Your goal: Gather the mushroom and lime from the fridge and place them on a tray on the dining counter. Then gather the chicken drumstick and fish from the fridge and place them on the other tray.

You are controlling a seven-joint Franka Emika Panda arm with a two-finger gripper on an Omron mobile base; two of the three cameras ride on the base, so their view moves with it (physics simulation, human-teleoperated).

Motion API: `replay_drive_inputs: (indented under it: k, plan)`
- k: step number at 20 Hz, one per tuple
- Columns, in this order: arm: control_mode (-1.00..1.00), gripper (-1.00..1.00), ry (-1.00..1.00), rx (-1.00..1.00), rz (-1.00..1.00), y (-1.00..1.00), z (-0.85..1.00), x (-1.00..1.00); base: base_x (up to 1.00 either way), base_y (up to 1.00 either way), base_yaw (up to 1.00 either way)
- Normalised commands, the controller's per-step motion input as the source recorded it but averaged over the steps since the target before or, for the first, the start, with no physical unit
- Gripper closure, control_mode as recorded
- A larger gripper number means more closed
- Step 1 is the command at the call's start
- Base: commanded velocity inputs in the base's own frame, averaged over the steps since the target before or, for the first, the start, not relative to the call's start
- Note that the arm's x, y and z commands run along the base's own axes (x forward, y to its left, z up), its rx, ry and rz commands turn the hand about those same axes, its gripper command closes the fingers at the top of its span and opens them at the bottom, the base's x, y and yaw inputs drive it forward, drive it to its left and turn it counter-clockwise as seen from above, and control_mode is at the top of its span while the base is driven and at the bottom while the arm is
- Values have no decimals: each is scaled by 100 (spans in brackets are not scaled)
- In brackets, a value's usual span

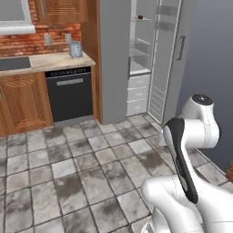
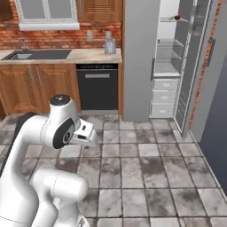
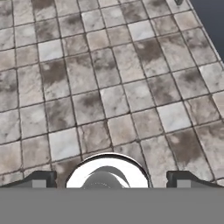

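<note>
Fetching step: the gripper, fingers wide and empty over floor tiles, must reach the open fridge at upper right.

The fridge is tall and grey, standing at the end of the wooden cabinet run on the tiled floor, and its door is swung wide open, with a vertical bar handle on its outer face. The inside is white, with glass shelves above and white drawers stacked at the bottom. On the top shelf, near its front edge, lies a small reddish-brown lump, probably the chicken drumstick, though it is too small to tell for certain.
</note>
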Motion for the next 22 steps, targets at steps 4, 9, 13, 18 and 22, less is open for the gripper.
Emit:
replay_drive_inputs:
  k: [4,9,13,18,22]
  plan:
    - [100,-100,0,0,0,0,0,0,100,-4,-1]
    - [100,-100,0,0,0,0,0,0,100,-2,1]
    - [100,-100,0,0,0,0,0,0,100,-11,5]
    - [100,-100,0,0,0,0,0,0,100,-38,5]
    - [100,-100,0,0,0,0,0,0,100,-62,7]
